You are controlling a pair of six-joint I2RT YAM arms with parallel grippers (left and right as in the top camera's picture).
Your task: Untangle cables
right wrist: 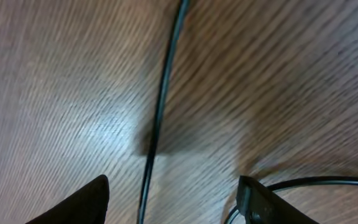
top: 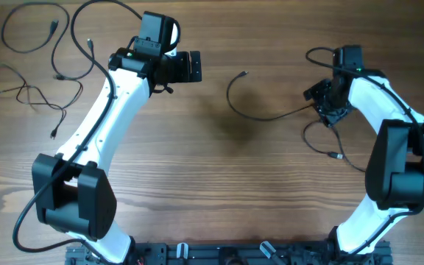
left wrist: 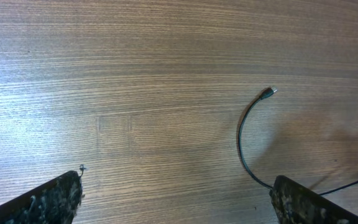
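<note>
A cable [right wrist: 162, 87] runs between the right tool's [right wrist: 173, 186] parted fingers.

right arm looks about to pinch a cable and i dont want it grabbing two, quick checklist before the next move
1. Cable in the right gripper gap: ok, a cable runs between its fingers.
2. Grip closed on it: not ok, the fingers stand apart and clear of the cable.
3. Only one strand in the gap: cannot tell, a second cable curves in beside one finger.
4. Left gripper free to help: ok, open with nothing between its fingers.
5. Plug end free: ok, it lies alone on the table.
</note>
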